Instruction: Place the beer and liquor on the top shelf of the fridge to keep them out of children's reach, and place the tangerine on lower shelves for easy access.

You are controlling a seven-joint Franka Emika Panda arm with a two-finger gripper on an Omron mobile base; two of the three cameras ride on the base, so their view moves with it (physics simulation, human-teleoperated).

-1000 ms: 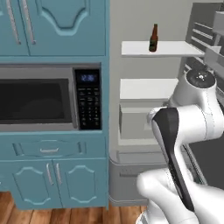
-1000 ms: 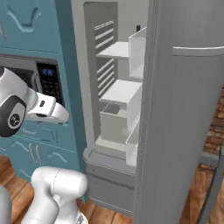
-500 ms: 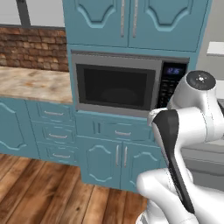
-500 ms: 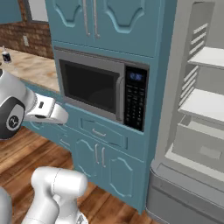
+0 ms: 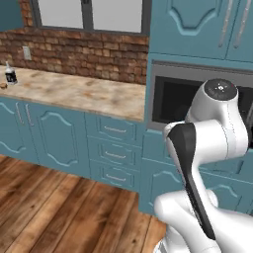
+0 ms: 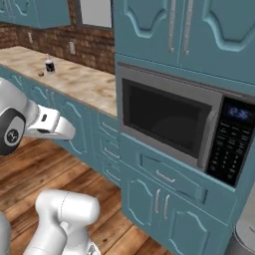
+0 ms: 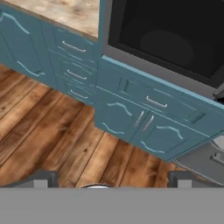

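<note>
On the marble counter (image 5: 74, 91), liquor (image 5: 9, 74) upright, tangerine (image 6: 41, 73) beside it, claw (image 7: 111, 179) spread, empty.

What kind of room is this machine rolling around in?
It looks like a home kitchen, computer-rendered: a built-in black and silver microwave set among teal panelled cabinets, a speckled beige stone counter below a red brick wall, and a wooden plank floor.
</note>
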